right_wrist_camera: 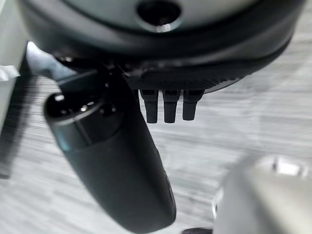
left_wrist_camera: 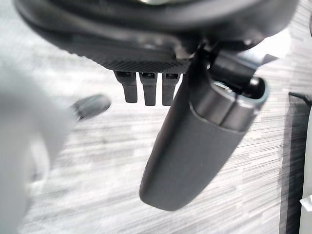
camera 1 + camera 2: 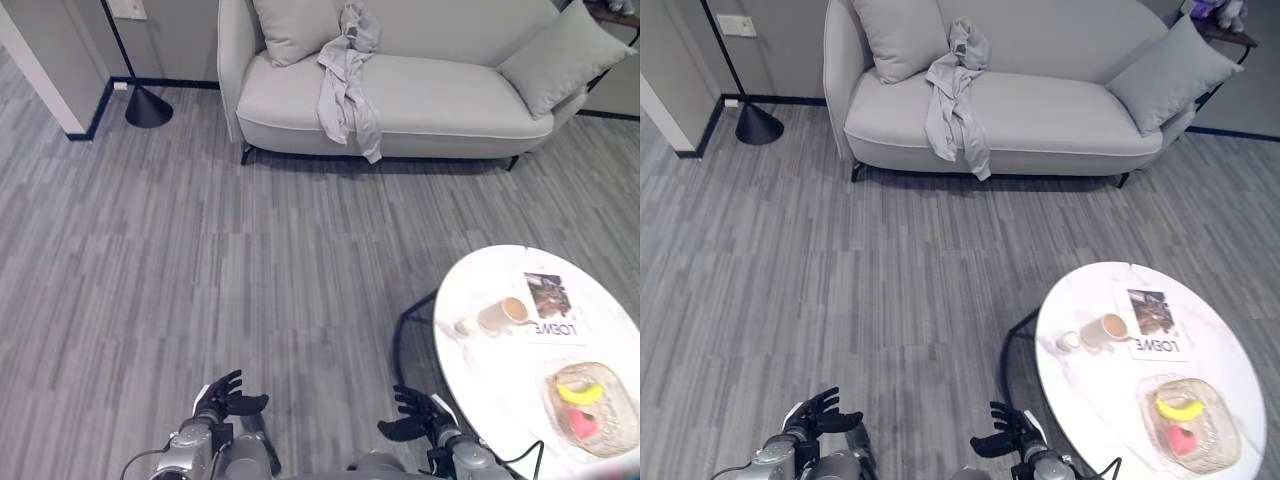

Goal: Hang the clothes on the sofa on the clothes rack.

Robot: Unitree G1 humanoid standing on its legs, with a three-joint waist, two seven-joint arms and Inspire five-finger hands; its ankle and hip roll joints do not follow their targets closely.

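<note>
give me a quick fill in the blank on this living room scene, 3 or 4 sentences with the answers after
1. The grey garment lies draped over the seat and back of the ____.
2. The round white table holds a glass bowl with a yellow ____ in it.
3. The left hand and right hand both hold ____.
4. The mug on the table lies beside a ____.

Missing words: sofa; banana; nothing; magazine

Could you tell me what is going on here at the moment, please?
Nothing is being handled yet. A grey garment lies draped over the seat and backrest of the sofa across the room. The robot stands well back from it, with its left hand and right hand both open, holding nothing, at about table-top height above the wooden floor. A round white table stands beside the right hand.
</note>
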